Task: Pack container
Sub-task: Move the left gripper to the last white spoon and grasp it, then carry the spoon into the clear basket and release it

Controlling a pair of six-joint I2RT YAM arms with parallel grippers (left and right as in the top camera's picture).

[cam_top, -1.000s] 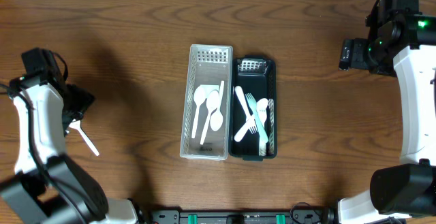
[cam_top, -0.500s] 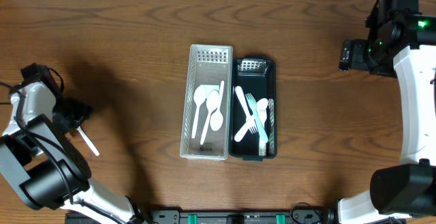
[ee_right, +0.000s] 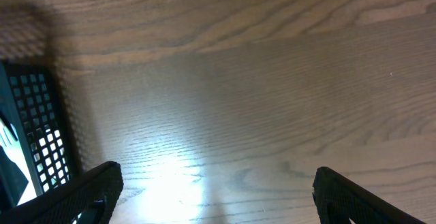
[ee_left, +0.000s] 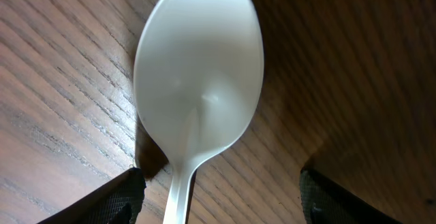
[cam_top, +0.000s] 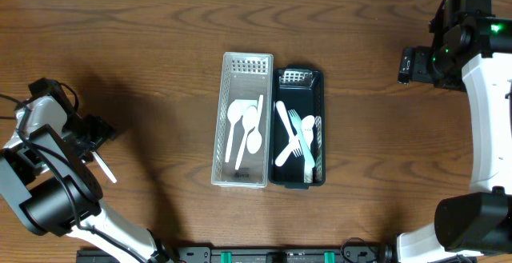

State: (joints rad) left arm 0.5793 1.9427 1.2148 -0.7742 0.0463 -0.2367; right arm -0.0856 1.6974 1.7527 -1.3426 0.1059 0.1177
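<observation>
White plastic spoon (ee_left: pixel 201 81) lies flat on the tabletop (ee_left: pixel 54 60) at far left, its handle straddled by the open, empty left end effector (ee_left: pixel 218 200); judged light, thin, slippery and slightly bendy, so best pinched across the handle near the bowl.

White bin (cam_top: pixel 218 135), black bin (cam_top: pixel 314 75) — three spoons (cam_top: pixel 254 141) in white, one loose spoon (ee_left: pixel 197 81).

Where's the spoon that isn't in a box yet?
The loose spoon lies on the table at the overhead view's far left, under the open left gripper, far from the white basket.
</observation>
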